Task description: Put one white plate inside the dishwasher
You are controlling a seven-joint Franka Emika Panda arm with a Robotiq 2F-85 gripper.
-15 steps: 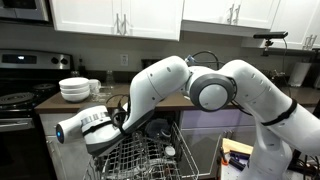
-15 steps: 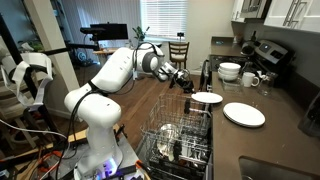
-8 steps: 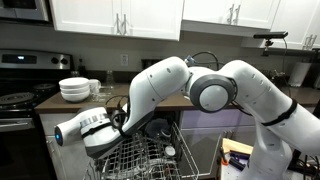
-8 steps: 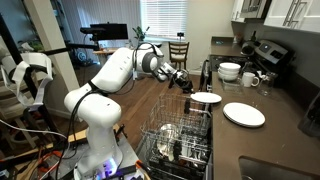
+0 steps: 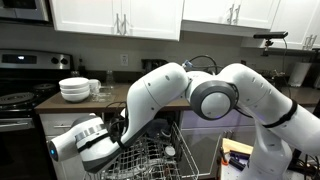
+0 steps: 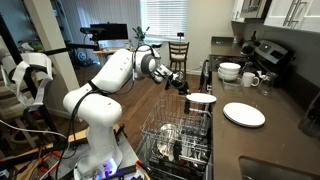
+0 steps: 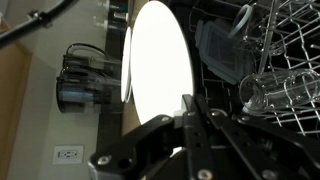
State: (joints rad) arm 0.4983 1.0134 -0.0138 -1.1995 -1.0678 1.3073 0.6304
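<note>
Dropping lower than a second ago, the white robot arm (image 5: 170, 95) is bringing its wrist down toward the open dishwasher (image 5: 150, 160) with its dark inside and grey wire racks, and the small flat round white plate (image 6: 202, 98) is sitting slightly nearer the rack than before. The black gripper (image 6: 185, 89) is pinching that plate by its rim, jaws drawn narrow on the edge. In the wrist view the plate (image 7: 158, 65) is filling the middle of the picture, glaring bright, with the gripper (image 7: 194, 105) clamping its near edge and the rest of the disc reaching away beyond the fingertips. Beside it, the dishwasher (image 7: 290, 25) rack is holding clear glasses (image 7: 275, 90). In an exterior view the held plate is hanging just off the dark countertop (image 6: 285, 125), above the dishwasher (image 6: 178, 135) rack's far end. A larger white plate (image 6: 244, 114) and a stack of white bowls (image 6: 229, 71) are resting on the counter.
</note>
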